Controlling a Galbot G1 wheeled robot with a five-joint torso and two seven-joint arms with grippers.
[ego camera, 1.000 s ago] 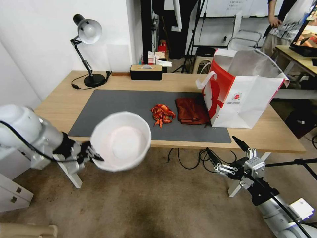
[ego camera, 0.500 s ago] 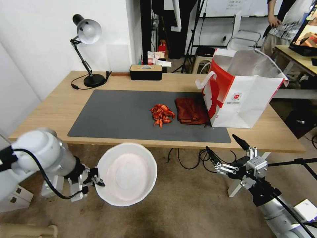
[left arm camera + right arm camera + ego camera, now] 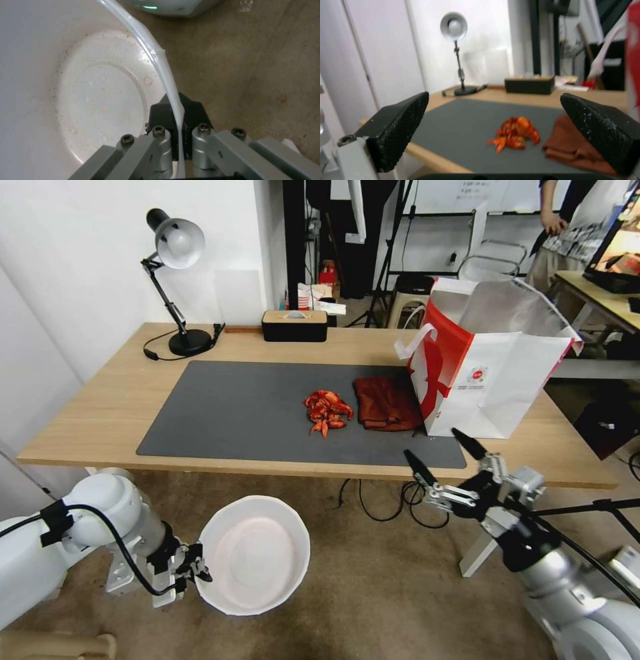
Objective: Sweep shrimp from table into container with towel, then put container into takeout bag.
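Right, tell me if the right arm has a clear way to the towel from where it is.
Probably yes. The right gripper hangs open off the table's near edge, facing the towel. Nothing stands between them; the shrimp lie to one side, the takeout bag to the other.

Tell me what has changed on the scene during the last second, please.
The left gripper, shut on the container's rim, carried it down from table-edge height to below the table. The right gripper, open, rose toward the table's front edge. The shrimp, towel and takeout bag stayed put.
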